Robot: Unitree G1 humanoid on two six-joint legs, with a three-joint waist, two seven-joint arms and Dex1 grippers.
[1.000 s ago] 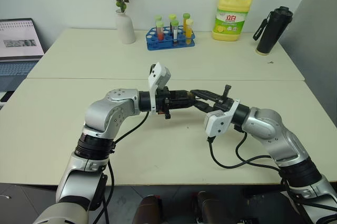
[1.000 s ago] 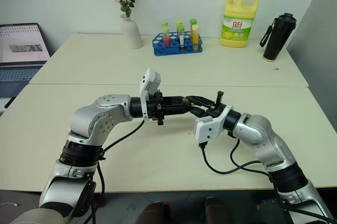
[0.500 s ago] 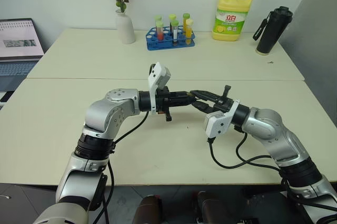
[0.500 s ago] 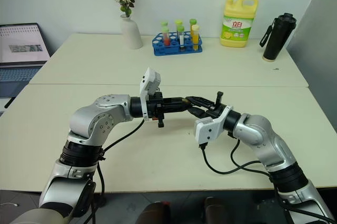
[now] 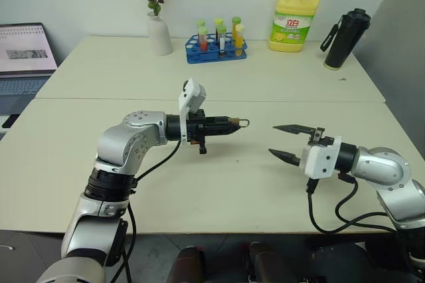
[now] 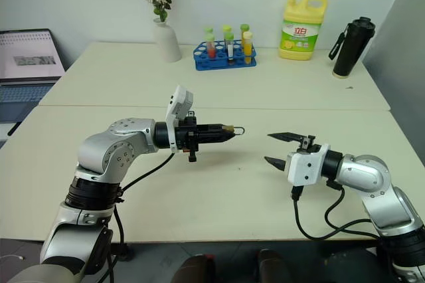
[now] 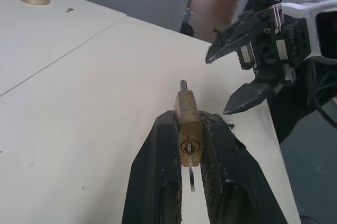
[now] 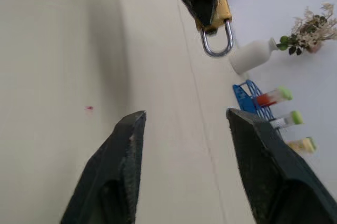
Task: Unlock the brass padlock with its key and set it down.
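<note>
The brass padlock (image 5: 234,122) is held level above the table, my left gripper (image 5: 228,123) shut on its golden body. Its silvery shackle (image 8: 216,42) points toward my right gripper, both legs meeting the body. In the left wrist view a thin silvery key (image 7: 191,174) sticks out of the keyhole in the padlock (image 7: 188,121), between my two black fingers (image 7: 163,150). My right gripper (image 5: 273,140) hovers a short way to the right of the shackle, apart from it. It is open with nothing between its fingers (image 8: 124,150).
At the far side of the table (image 5: 199,190) stand a white vase (image 5: 159,34), a blue test-tube rack (image 5: 214,49), a yellow detergent bottle (image 5: 294,10) and a black bottle (image 5: 342,38). A laptop (image 5: 25,57) sits off to the left.
My right gripper has drawn away from the padlock to the right, rolled and opened wider. The left gripper still holds the padlock but has moved a little to the left.
</note>
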